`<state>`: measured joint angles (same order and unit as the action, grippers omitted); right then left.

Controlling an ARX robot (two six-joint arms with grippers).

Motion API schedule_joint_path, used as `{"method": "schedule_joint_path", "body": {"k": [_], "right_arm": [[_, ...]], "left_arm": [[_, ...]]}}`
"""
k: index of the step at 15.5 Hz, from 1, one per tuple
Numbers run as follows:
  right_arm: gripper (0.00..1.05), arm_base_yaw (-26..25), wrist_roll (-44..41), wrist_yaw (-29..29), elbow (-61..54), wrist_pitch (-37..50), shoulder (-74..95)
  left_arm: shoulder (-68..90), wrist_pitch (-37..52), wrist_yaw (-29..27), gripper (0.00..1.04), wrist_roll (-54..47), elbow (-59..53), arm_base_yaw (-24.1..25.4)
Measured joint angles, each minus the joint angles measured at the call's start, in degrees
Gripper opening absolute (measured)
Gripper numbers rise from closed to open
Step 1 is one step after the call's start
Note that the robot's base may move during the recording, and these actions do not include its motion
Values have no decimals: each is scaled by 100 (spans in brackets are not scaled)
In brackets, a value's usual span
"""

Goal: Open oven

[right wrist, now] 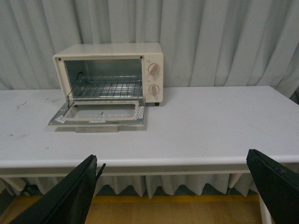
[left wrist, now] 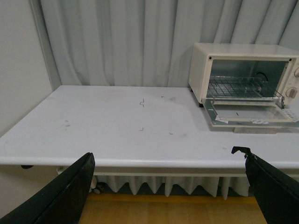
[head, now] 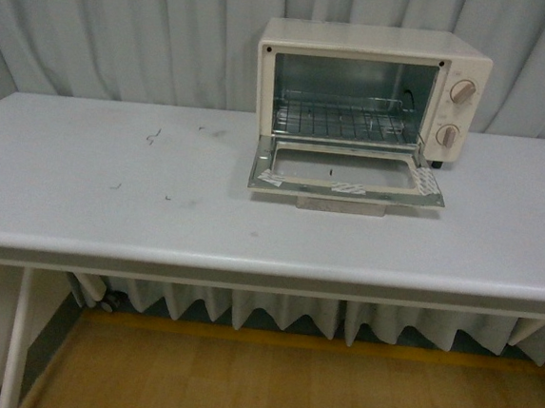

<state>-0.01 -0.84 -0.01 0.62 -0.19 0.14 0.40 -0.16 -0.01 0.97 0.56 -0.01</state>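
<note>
The oven [head: 371,89] sits toward the back of the white surface [head: 111,199], right of centre in the front view and close to the grey curtain [head: 125,29] behind it. Its door [head: 347,175] is fully down — lying flat and level out in front of the cavity, glass window facing up, with the handle [head: 341,206] showing under the front edge. Inside, the wire rack [head: 342,119] sits across the lower part of the chamber, and two round knobs [head: 463,91] are stacked on the panel to the right of the opening. A few small dark marks speckle the surface to the oven's left. Neither arm shows in the front view. Each wrist view looks at the oven from back past the surface's near edge: the left gripper [left wrist: 168,186] and the right gripper [right wrist: 175,186] are both spread wide (only the dark fingers [left wrist: 65,196] at the frame's edges show) — holding nothing, well apart from the oven.
</note>
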Motion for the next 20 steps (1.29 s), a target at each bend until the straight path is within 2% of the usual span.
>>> {"method": "schedule_joint_path", "body": {"k": [20], "right_arm": [[98, 0, 0, 2, 0, 0, 0]], "left_arm": [[0, -2, 0, 98, -2, 0, 0]]}}
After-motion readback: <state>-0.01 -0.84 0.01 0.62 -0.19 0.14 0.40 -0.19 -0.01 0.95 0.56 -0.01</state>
